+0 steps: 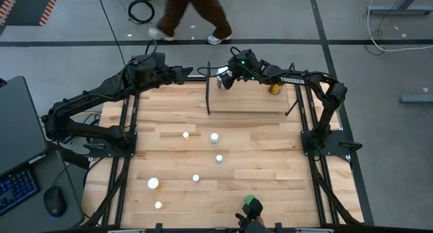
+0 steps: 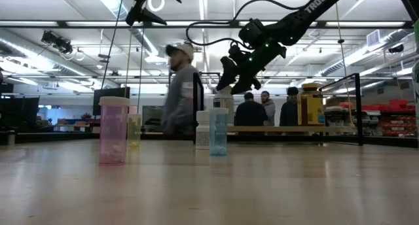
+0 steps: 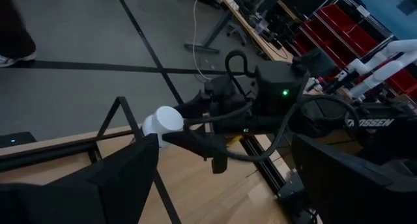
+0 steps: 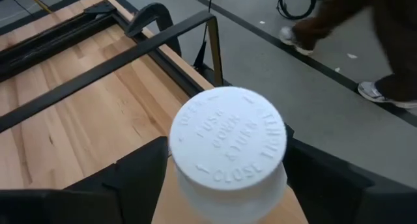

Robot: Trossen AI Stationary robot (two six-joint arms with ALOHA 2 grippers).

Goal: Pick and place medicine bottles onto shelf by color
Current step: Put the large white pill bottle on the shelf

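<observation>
The right gripper [image 4: 225, 178] has its fingers around a white round-capped medicine bottle [image 4: 228, 149] at the shelf's [image 1: 247, 101] far left; grip unclear.

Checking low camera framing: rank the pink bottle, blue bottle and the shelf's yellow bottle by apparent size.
Largest: pink bottle. The blue bottle and yellow bottle look about alike; the yellow stands farther off, so unranked.
</observation>
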